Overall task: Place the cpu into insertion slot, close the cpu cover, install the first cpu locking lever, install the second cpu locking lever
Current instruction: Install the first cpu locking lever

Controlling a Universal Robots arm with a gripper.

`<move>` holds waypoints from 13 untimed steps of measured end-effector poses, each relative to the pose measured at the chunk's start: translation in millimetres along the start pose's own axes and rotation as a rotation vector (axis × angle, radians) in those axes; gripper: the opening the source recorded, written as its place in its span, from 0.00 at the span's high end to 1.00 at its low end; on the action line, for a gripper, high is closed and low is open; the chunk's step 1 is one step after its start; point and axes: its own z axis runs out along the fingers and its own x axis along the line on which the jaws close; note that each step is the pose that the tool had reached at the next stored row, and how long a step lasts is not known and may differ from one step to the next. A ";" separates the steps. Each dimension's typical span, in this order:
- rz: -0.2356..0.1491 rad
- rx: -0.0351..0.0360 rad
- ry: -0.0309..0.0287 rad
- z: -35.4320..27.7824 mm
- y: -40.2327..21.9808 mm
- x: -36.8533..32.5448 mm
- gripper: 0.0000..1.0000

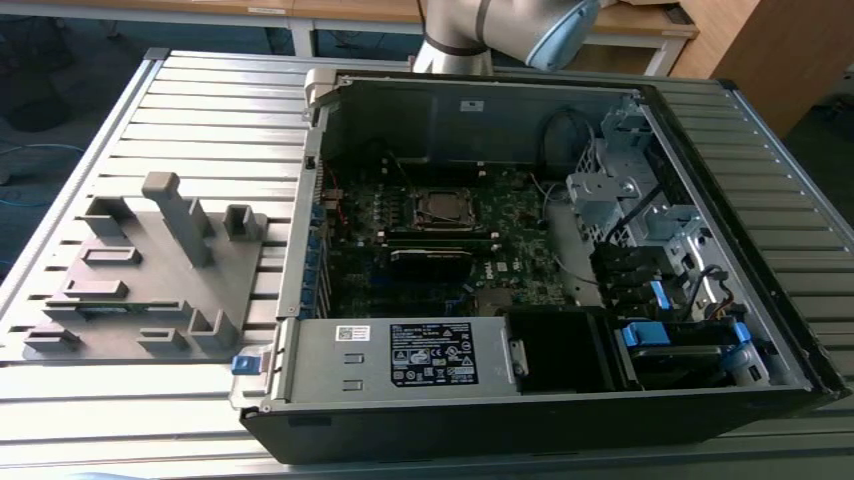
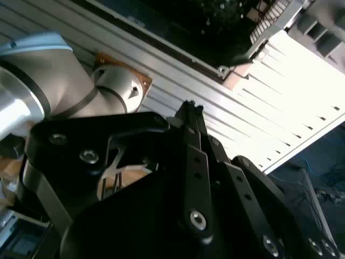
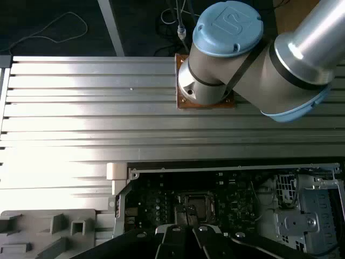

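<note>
Gripper (image 2: pixel 192 105): the black fingers (image 2: pixel 195 162) are pressed together at the tips with nothing between them. You see the same tips in the first wrist view (image 3: pixel 185 232), raised clear above the open computer case (image 1: pixel 534 430) and touching nothing.

Arm (image 1: pixel 514 30): its base sits on an orange-brown plate (image 3: pixel 207 102) at the table's far edge, behind the case as you look in the exterior view.

Slatted aluminium table (image 1: pixel 200 110): the case lies on its side toward the table's edge at the exterior view's right, with the open side up.

Motherboard (image 1: pixel 521 230): flat in the case floor. The insertion slot (image 1: pixel 418 208) is in the board's half nearer the arm base. You can also find it in the first wrist view (image 3: pixel 197 208), close beside the fingertips as pictured.

Cpu (image 1: pixel 441 207): a dull grey square sits inside the slot's metal rim. You cannot tell whether the cover lies shut over it, or how the levers stand.

Grey drive cage (image 1: pixel 627 190): beside the board, toward the exterior view's right.

Labelled grey box (image 1: pixel 400 355): at the case's near wall.

Grey moulded fixture (image 1: pixel 147 285): near the table's edge at the exterior view's left, well apart from the slot, just beside the case wall.
</note>
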 end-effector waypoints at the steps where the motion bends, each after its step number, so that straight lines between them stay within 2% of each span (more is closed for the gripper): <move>1: 0.000 -0.0062 0.0001 0.1 0.0 0.0 0.89; 13: 0.001 -0.0093 0.0002 0.1 0.0 0.0 0.89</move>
